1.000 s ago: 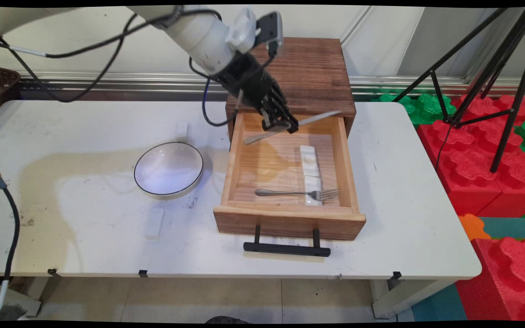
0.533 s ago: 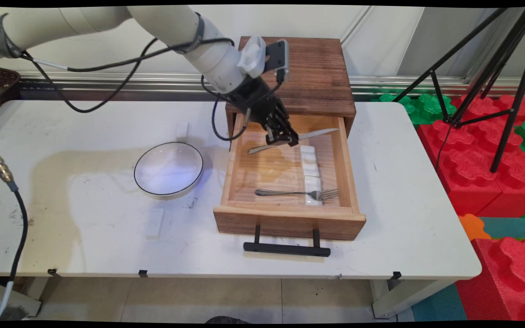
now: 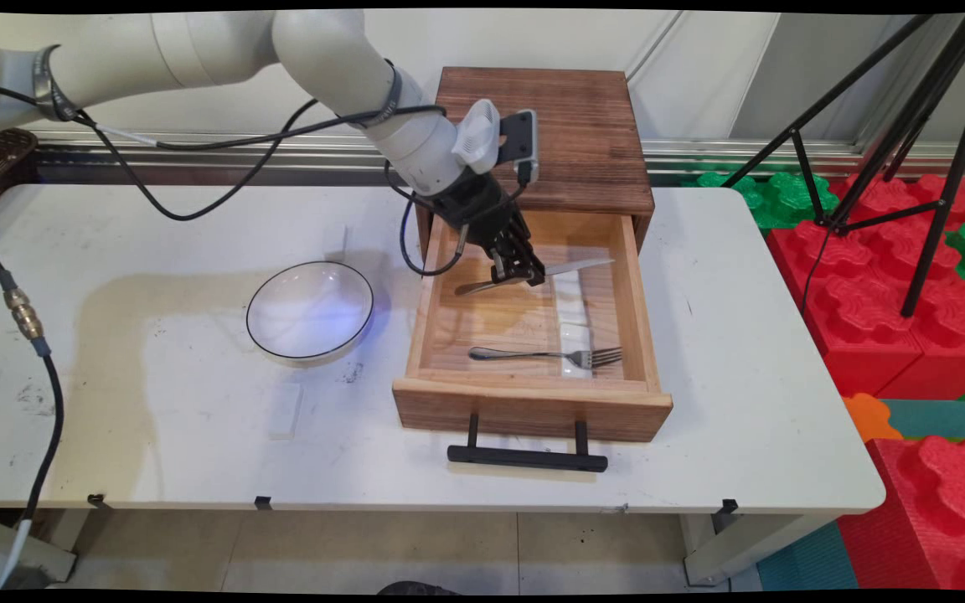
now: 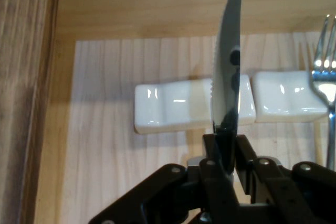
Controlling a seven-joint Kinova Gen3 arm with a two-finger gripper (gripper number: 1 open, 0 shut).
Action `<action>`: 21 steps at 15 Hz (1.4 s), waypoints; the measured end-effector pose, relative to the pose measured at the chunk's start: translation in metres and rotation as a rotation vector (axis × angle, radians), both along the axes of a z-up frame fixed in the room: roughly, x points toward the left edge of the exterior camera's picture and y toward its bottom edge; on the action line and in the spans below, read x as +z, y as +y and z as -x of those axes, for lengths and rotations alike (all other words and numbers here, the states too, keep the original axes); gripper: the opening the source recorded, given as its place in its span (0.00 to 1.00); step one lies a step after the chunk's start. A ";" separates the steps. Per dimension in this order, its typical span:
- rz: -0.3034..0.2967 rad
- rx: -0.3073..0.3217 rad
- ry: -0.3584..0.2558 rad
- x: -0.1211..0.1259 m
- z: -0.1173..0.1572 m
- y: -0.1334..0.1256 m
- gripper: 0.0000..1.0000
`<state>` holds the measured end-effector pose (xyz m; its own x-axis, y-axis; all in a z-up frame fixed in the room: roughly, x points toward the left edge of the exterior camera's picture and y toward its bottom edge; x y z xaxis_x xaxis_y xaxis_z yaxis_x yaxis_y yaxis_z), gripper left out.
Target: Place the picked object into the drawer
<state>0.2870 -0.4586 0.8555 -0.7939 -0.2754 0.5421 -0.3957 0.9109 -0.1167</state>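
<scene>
My gripper (image 3: 524,272) is shut on a metal table knife (image 3: 576,267), held about level just above the floor at the back of an open wooden drawer (image 3: 533,394). In the hand view the knife's serrated blade (image 4: 228,72) rises straight up from between the shut fingers (image 4: 218,156). Beneath the blade lie two white ceramic cutlery rests (image 3: 570,310) end to end; the hand view shows them as one rest (image 4: 173,106) and another (image 4: 286,98). A fork (image 3: 545,356) lies across the drawer's front, its neck on the nearer rest; its tines (image 4: 323,56) show at the hand view's right edge.
The drawer juts from a dark wooden cabinet (image 3: 583,134) at the table's back; its black handle (image 3: 527,456) points toward the near edge. A round white plate with a dark rim (image 3: 310,311) sits left of the drawer. Two small white blocks (image 3: 285,410) (image 3: 334,239) lie nearby.
The gripper has come down into the drawer with the knife and moved slightly toward the front. The blade now hangs low over the white rests. Fork and plate have not moved.
</scene>
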 end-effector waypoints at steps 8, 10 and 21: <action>-0.021 0.004 -0.036 -0.025 0.004 -0.012 0.00; -0.026 0.005 -0.042 -0.029 0.004 -0.014 0.00; -0.030 0.019 -0.050 -0.037 0.007 -0.019 1.00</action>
<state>0.2804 -0.4777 0.8180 -0.8141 -0.3066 0.4932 -0.4077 0.9065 -0.1096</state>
